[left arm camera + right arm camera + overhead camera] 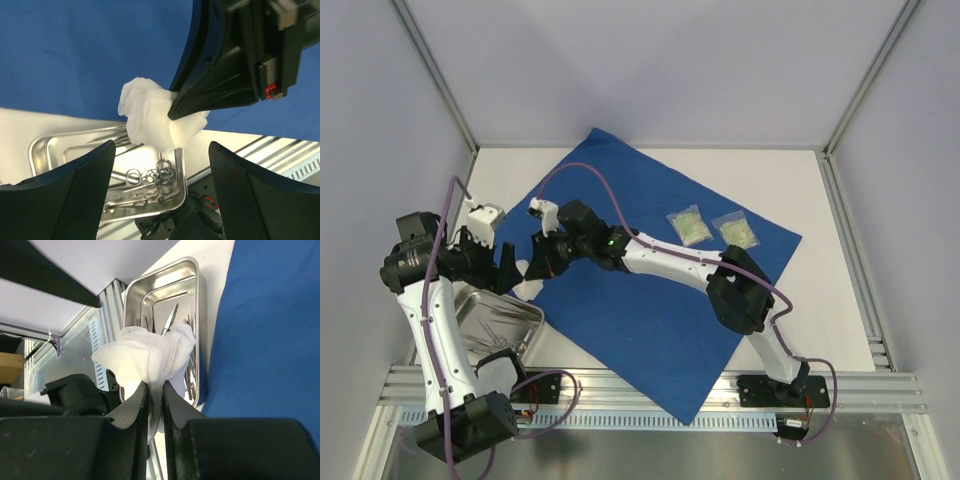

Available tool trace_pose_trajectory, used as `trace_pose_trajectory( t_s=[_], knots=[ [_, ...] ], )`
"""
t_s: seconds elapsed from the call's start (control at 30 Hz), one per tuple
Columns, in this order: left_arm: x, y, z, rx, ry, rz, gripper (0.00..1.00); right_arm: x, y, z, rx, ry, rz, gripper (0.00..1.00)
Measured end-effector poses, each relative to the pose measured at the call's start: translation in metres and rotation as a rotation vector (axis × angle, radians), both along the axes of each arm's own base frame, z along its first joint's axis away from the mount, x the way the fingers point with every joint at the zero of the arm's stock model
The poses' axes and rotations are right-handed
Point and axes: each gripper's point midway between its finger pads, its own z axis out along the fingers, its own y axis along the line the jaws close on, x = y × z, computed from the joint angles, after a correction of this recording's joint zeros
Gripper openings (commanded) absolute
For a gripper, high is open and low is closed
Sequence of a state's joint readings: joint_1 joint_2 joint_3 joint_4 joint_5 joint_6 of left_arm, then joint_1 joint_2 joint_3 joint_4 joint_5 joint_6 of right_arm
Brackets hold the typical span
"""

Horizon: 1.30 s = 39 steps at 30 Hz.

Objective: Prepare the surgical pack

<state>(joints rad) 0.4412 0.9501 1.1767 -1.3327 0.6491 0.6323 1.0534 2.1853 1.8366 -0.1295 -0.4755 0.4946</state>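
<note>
Where the surgical pack (645,330) lay: spread open and flat as a blue drape, set diagonally on the table (820,320), no corner folded in.
On the pack: two small sealed packets (688,225) (738,232) sat side by side near its right corner.
Gauze wad (150,117): held in the air by the drape's left edge, over the far end of the steel tray (197,270).
Right gripper (154,390): clenched on the gauze wad, fingers pinched tight into its lower folds.
Left gripper (161,147): released, jaws wide on either side of the wad and touching nothing.
Steel tray: on the table just beside the drape's left edge, ring-handled instruments (150,180) lying inside.
Done, by my reading: drape laid out, packets placed on it.
Left, by my reading: gauze to be set on the drape, tray and instruments to be brought onto it, then the drape folded over into a bundle.
Progress: roughly the early middle of the job.
</note>
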Motion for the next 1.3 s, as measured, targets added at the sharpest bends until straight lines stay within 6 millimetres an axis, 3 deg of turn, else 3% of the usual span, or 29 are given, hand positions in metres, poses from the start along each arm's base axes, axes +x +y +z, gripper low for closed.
trace_pose_trajectory(
  t_s=[0.2, 0.5, 0.73, 0.83, 1.17, 1.27, 1.3],
  knots=[
    [0.02, -0.01, 0.008, -0.068, -0.052, -0.152, 0.85, 0.005, -0.024, 0.02, 0.06, -0.094, -0.002, 0.0],
    [0.04, -0.021, 0.034, -0.056, -0.236, -0.344, 0.94, 0.007, -0.054, 0.029, 0.098, -0.168, -0.005, 0.0],
    [0.041, -0.05, 0.03, -0.103, -0.219, -0.485, 0.99, 0.004, -0.059, 0.052, 0.157, -0.233, 0.01, 0.0],
    [0.044, -0.053, 0.026, -0.137, -0.19, -0.49, 0.99, 0.003, -0.059, 0.057, 0.173, -0.243, 0.016, 0.0],
    [0.048, -0.06, 0.01, -0.21, -0.145, -0.518, 0.91, -0.003, -0.064, 0.059, 0.189, -0.261, 0.039, 0.01],
    [0.044, -0.063, 0.002, -0.233, -0.133, -0.53, 0.82, -0.004, -0.066, 0.053, 0.183, -0.261, 0.042, 0.0],
    [0.043, -0.064, 0.0, -0.24, -0.129, -0.535, 0.74, -0.004, -0.066, 0.052, 0.182, -0.26, 0.044, 0.0]
  ],
)
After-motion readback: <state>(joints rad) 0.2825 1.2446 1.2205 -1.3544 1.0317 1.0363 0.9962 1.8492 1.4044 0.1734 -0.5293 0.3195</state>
